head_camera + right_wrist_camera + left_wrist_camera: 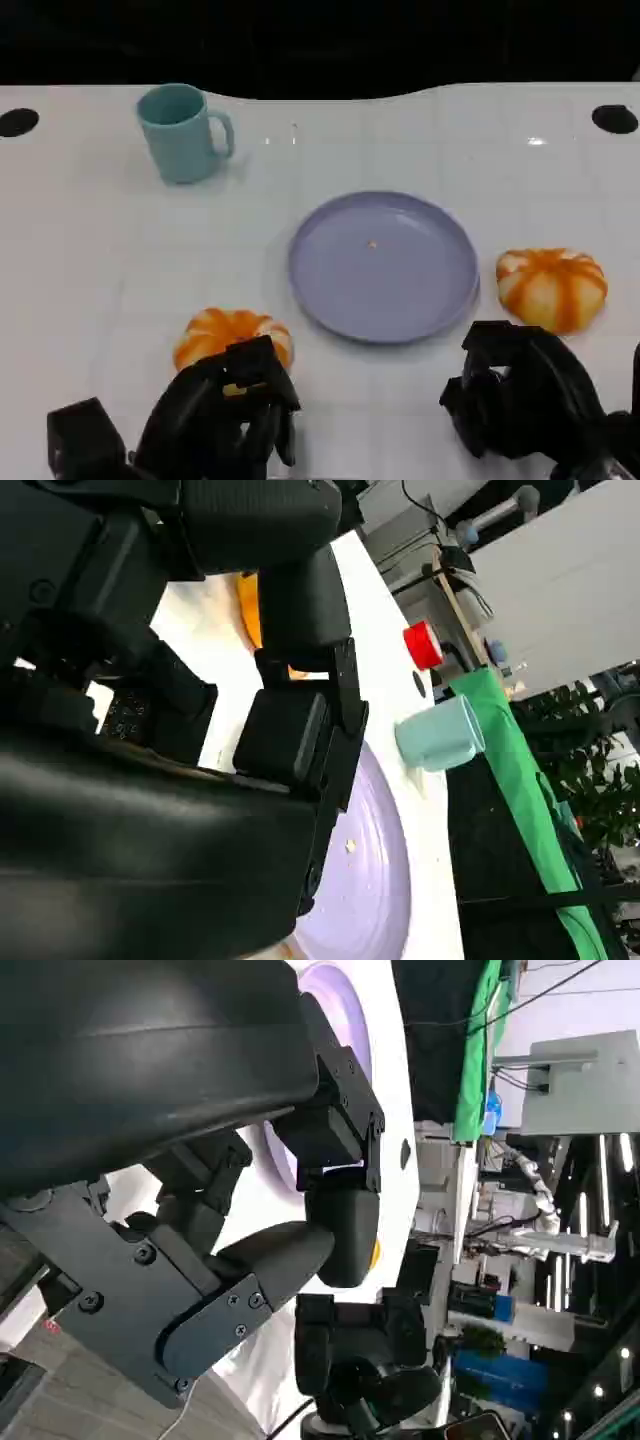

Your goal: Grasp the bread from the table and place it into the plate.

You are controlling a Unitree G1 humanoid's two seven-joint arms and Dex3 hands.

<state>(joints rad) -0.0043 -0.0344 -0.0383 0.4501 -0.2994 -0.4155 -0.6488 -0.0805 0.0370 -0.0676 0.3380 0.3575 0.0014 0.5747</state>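
Plate (384,265) rim — bread (232,336) just beside, left hand (225,405) not touching.

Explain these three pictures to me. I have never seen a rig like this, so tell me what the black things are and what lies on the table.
The black shapes are a humanoid robot's two hands. The head view looks down at the white table; the other two come from cameras at each wrist. The left hand reaches over one orange-striped bread; it does not grip it. The right hand sits just before a second bread, fingers curled, holding nothing visible. Between the breads lies a lavender plate, with no bread in it. A teal mug stands farther back.
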